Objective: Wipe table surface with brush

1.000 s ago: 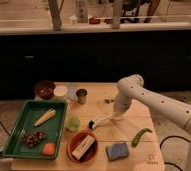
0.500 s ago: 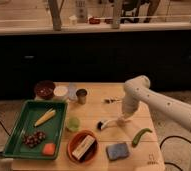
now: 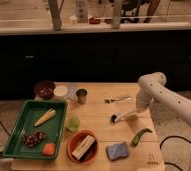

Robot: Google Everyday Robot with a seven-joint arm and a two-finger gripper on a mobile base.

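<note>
We see the gripper point(image 3: 137, 111) at the right of the worktop point(image 3: 96, 114), at the end of the white arm point(image 3: 156, 87) that comes down from the right edge of the frame. It is clamped on the right end of the handle of the brush point(image 3: 122, 117). The brush lies right of centre, and its dark head points left and rests on the wood.

Just above the brush lies a small utensil point(image 3: 118, 100), apart from it. Below and to the right lies a green pepper point(image 3: 141, 136), near the handle but not touching. A blue sponge point(image 3: 117, 150) sits lower, near the front edge. The bare wood left of the brush head runs as far as a small green cup point(image 3: 73, 123).

At the lower left, a green tray point(image 3: 20, 120) holds a yellow ear of corn point(image 3: 45, 117), dark grapes point(image 3: 34, 138) and a small orange item point(image 3: 49, 148). Right of the tray, a red bowl point(image 3: 74, 142) holds a tan box point(image 3: 84, 147). Along the back left edge stand a dark bowl point(image 3: 44, 90), a white cup point(image 3: 61, 91) and a metal cup point(image 3: 81, 95); we cannot tell what is inside them.
</note>
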